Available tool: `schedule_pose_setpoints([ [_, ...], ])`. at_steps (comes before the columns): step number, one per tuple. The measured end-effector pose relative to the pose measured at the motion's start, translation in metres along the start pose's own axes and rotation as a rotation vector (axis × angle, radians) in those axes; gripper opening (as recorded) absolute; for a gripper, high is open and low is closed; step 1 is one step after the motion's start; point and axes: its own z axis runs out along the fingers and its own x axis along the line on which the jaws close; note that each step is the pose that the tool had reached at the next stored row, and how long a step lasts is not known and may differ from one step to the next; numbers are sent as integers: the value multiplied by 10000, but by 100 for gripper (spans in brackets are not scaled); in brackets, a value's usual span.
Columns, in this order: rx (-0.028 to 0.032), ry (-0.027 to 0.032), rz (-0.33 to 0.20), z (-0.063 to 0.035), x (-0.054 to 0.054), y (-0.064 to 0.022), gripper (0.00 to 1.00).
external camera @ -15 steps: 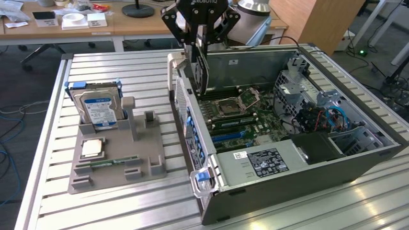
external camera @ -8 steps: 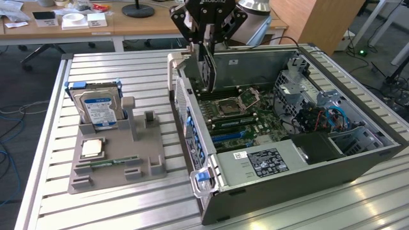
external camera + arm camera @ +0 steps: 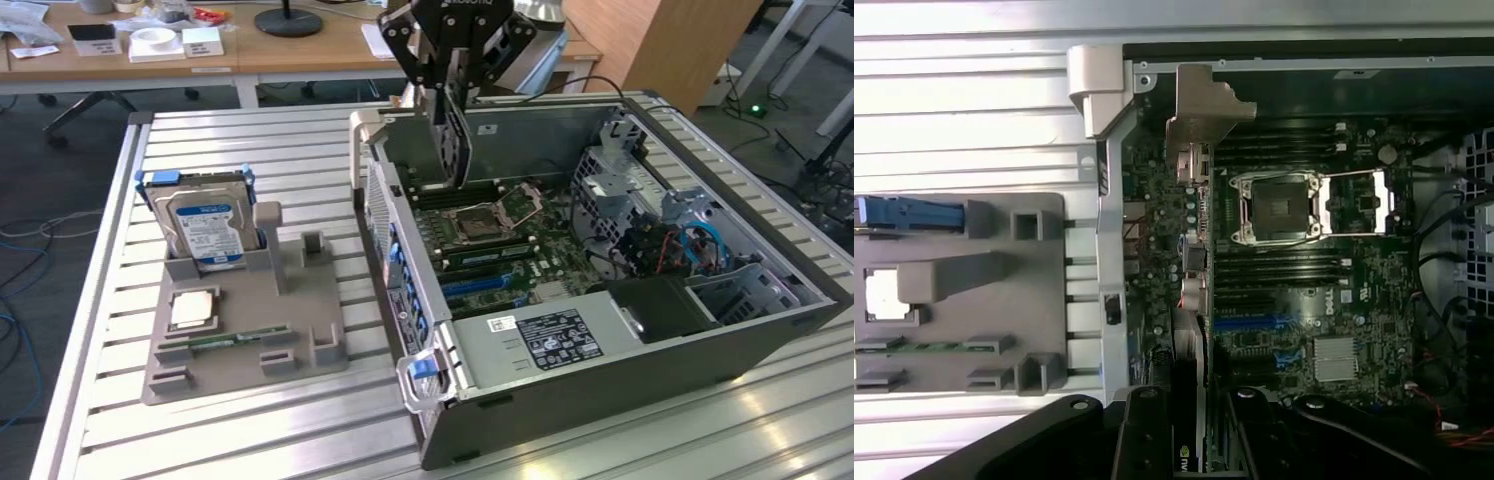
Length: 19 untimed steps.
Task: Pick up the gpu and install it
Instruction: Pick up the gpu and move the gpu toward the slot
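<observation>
My gripper (image 3: 449, 95) hangs over the open computer case (image 3: 627, 350), shut on the gpu (image 3: 455, 140). The gpu is a thin dark card held upright, its lower edge hovering above the motherboard (image 3: 514, 255) near the case's rear wall. In the wrist view the gpu (image 3: 1192, 300) appears edge-on, running from between my fingers (image 3: 1144, 440) out to its silver bracket (image 3: 1199, 110), beside the CPU socket (image 3: 1294, 205). Blue slots (image 3: 1254, 325) lie on the board close to the card's line. The card does not touch the board.
On the exterior view's left a grey holder tray (image 3: 307, 310) carries a silver hard drive (image 3: 207, 225), a CPU chip (image 3: 194, 310) and a green memory stick (image 3: 234, 340). Cables and a drive cage (image 3: 667, 240) fill the case's right side. The slatted metal table (image 3: 267, 430) extends around.
</observation>
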Motion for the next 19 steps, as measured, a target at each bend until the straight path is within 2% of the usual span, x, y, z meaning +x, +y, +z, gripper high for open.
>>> schedule_pose_setpoints([
  [19, 0, 0, 1, 15, -473, 90, 26],
])
